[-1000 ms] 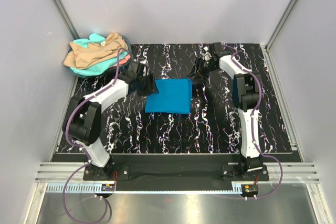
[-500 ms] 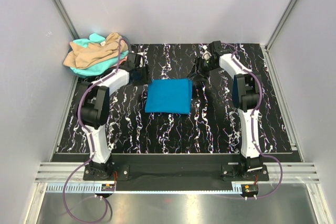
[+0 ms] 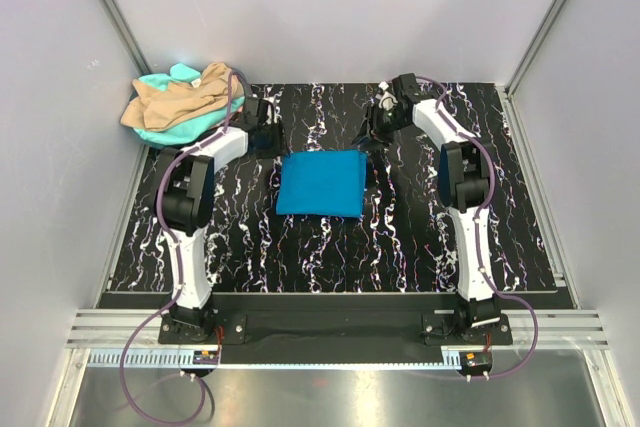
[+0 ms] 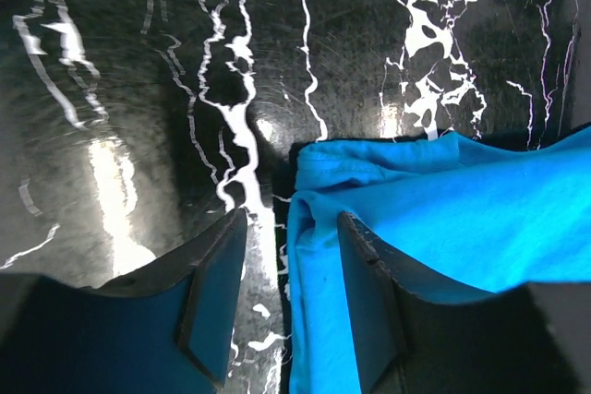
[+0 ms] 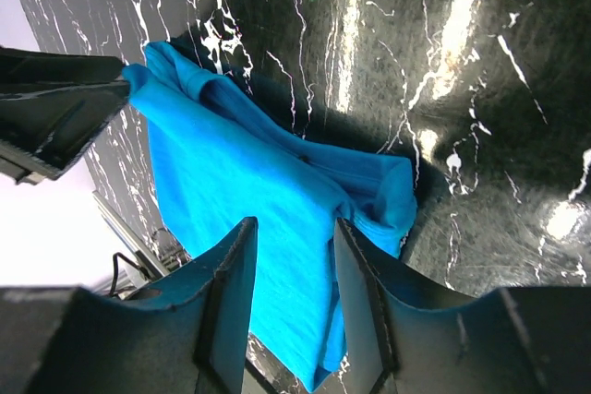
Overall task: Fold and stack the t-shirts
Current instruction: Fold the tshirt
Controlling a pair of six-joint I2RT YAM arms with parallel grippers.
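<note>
A bright blue t-shirt lies folded into a rectangle at the middle of the black marbled table. Its back left corner shows in the left wrist view and its back right corner in the right wrist view. A pile at the back left holds a tan-beige shirt on top, a mint-turquoise shirt under it and a bit of coral-pink cloth. My left gripper is open and empty just off the blue shirt's back left corner. My right gripper is open and empty by its back right corner.
The table is dark and glossy with white veins. Grey enclosure walls stand close at the left, back and right. The shirt pile overhangs the table's back left corner. Both arm bases sit at the near edge.
My left gripper has drawn back from the blue shirt's left corner toward the back left. My right gripper has moved slightly back. The blue shirt has stayed flat.
</note>
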